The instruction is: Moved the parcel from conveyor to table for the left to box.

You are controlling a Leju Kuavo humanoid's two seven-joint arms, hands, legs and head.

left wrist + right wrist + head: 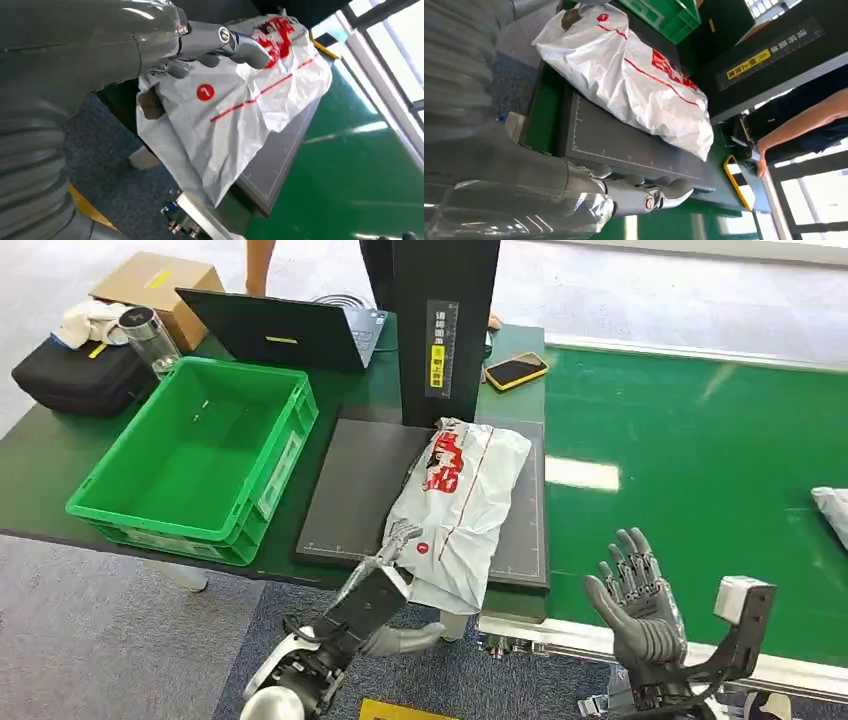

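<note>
I judge the hand-over done and the boxing step starting: the parcel (459, 510) lies on the dark mat (350, 490) on the tabletop (40, 455), its near end hanging over the front edge, off the green conveyor (700, 470). My left hand (385, 560) sits at that near end, fingers reaching over the bag's top; in the left wrist view they lie on or just above the plastic, and I cannot tell whether they are clamping it. My right hand (635, 605) is raised over the conveyor's near rail, spread wide, holding nothing. Next I need a firm hold on the slack bag, then a lift and swing left to the green crate (200, 450).
</note>
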